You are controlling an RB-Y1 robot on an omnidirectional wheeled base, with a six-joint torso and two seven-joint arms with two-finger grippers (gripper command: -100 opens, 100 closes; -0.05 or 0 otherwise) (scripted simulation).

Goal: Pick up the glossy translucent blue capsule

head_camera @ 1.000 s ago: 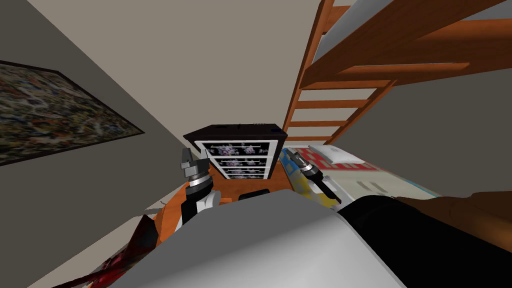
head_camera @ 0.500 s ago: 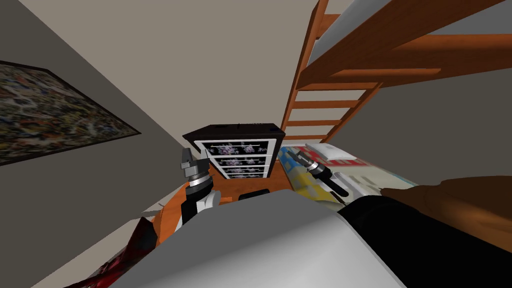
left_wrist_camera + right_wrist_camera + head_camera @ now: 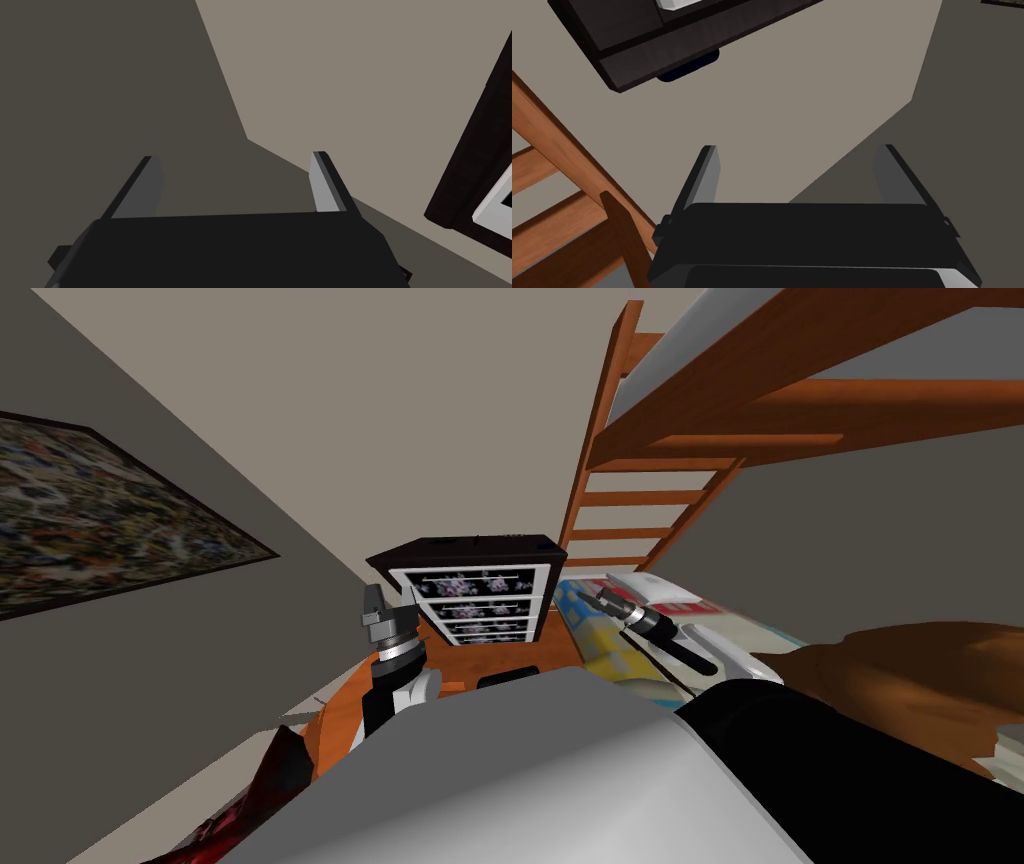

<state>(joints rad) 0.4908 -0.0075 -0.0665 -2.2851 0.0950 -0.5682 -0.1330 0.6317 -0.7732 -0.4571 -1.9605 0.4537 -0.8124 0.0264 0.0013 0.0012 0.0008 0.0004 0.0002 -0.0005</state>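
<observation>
both your hands are spread wide and hold nothing, the left hand (image 3: 235, 157) just beside the dresser (image 3: 470, 588), the right hand (image 3: 799, 147) over the edge of the bed (image 3: 590, 638), so the pickup is not yet begun. the capsule (image 3: 687, 69), i judge, is the dark blue rounded thing on the dresser top, well apart from both. you have open room up to its front, but the ladder (image 3: 640, 498) stands close on the right.

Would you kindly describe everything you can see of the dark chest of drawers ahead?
The chest of drawers is a near-black box with a flat top, upright on the orange floor against the beige wall, beside the wooden ladder. Its stacked drawer fronts are white-framed with purple flowers on black, all shut. A small dark blue rounded thing, likely the capsule, shows at its top edge.
</observation>
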